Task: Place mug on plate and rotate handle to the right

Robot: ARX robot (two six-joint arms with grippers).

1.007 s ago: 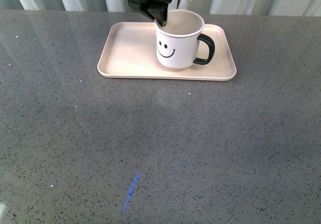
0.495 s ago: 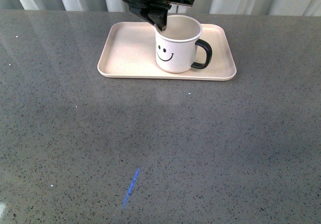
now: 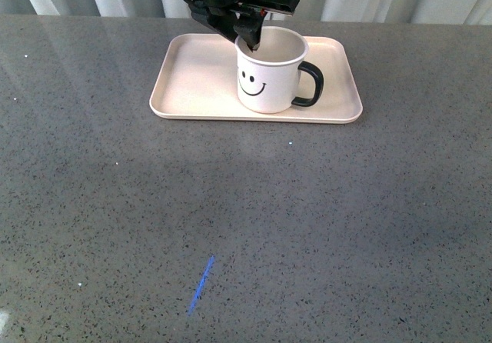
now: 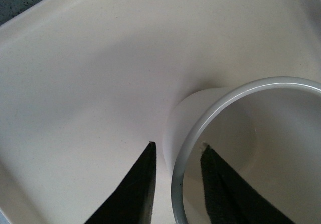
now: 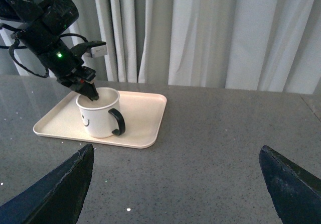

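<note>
Front view
- Mug point(image 3: 269, 78): stands upright on the plate point(image 3: 196, 81), right of its middle, smiley face towards the camera.
- Handle point(image 3: 310, 85): points right.
- Left tool point(image 3: 252, 44): reaches down over the mug's rear left rim, with one finger dipping inside.
- Surface point(image 3: 246, 220): grey speckled stone carrying the plate, with a blue mark point(image 3: 201, 285) near the front.

Left wrist view
- Left tool point(image 4: 178, 144): parted, with one finger point(image 4: 133, 194) outside the mug wall point(image 4: 175, 118) and the other inside. A sliver of gap shows on each side, so it is not clamping.
- Plate point(image 4: 75, 83): fills the background.

Right wrist view
- Right tool point(image 5: 175, 148): spread wide and holding nothing, well apart from the plate point(image 5: 145, 118).
- Mug point(image 5: 98, 113): on the plate under the left tool point(image 5: 92, 94).
</note>
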